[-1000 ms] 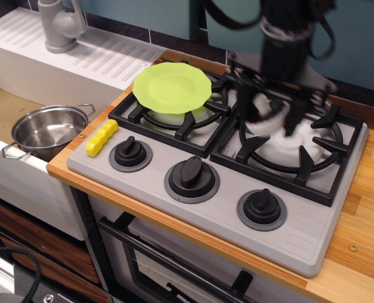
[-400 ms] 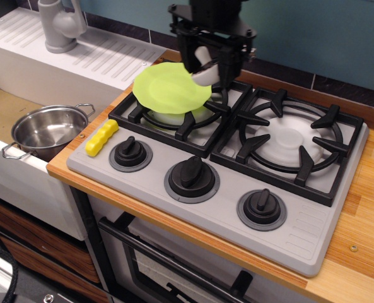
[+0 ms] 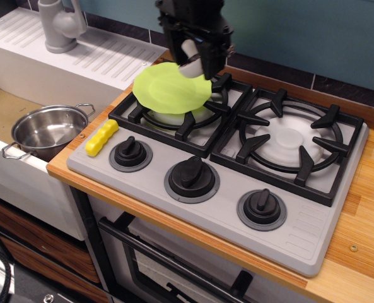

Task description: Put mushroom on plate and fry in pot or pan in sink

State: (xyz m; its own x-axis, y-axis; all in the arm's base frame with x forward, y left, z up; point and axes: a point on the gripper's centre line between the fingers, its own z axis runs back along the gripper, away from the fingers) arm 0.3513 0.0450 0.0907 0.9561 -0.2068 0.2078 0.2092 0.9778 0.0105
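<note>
While over the plate (image 3: 168,91) — hand (image 3: 192,62) grips mushroom (image 3: 190,65).

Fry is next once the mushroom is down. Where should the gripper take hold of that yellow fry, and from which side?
Likely from straight above, at the middle of the fry. It lies flat on the grey stove surface, slanting from near-left to far-right, with open space on both long sides. Turn the fingers across its short width so they close on the ridged long sides. The nearest knob sits to its right, so keep to the mid-length.

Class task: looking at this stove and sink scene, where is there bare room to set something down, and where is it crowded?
Free: lime-green round plate under the gripper holding the white mushroom; shiny steel pot; right burner grate. Crowded: knob strip beside the yellow ridged fry.
</note>
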